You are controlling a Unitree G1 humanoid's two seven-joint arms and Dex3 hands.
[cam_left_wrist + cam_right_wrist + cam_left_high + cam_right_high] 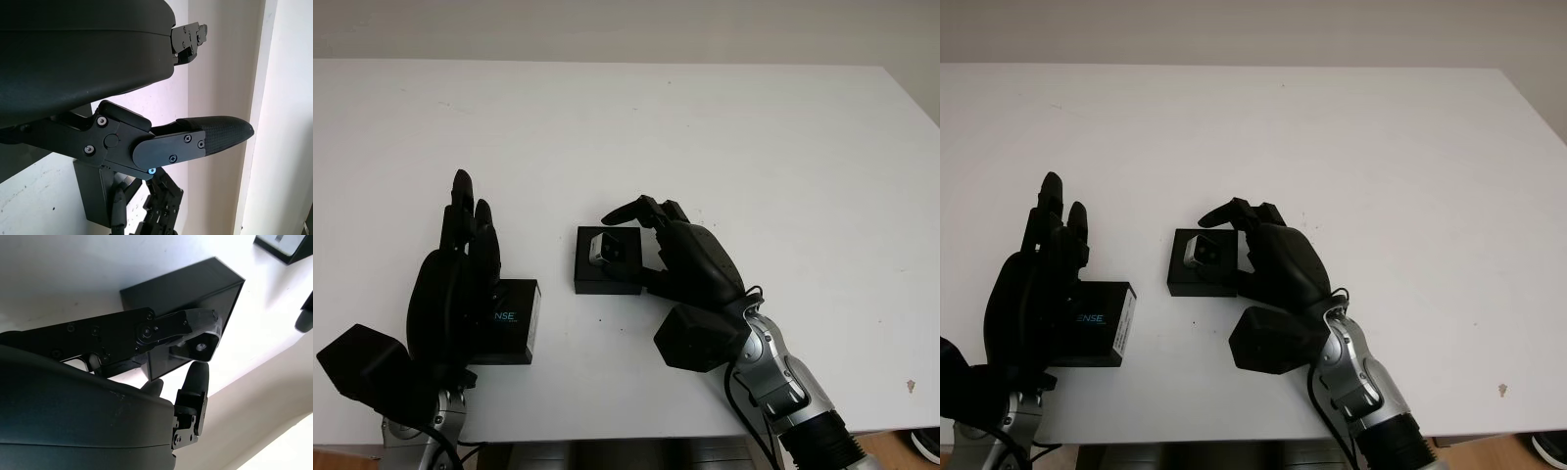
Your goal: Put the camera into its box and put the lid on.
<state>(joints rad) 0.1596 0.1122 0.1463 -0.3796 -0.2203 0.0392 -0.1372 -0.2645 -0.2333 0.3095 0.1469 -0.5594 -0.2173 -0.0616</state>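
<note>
The small silver camera [603, 247] sits tilted in the open black box [607, 279] at the table's middle front. My right hand [641, 235] curls over the box from the right. Its forefinger [198, 323] hovers above the camera [198, 347] and its thumb [194, 377] is at the camera's other side, but it is not shut on it. To the left lies the black lid [514, 318] with pale lettering. My left hand [465, 259] is over the lid's left part, open, and hides that part.
The white table [705, 127] stretches far behind and to the right of the hands. Its front edge [607, 436] runs below the box and lid. A small dark mark [911, 386] is near the right front corner.
</note>
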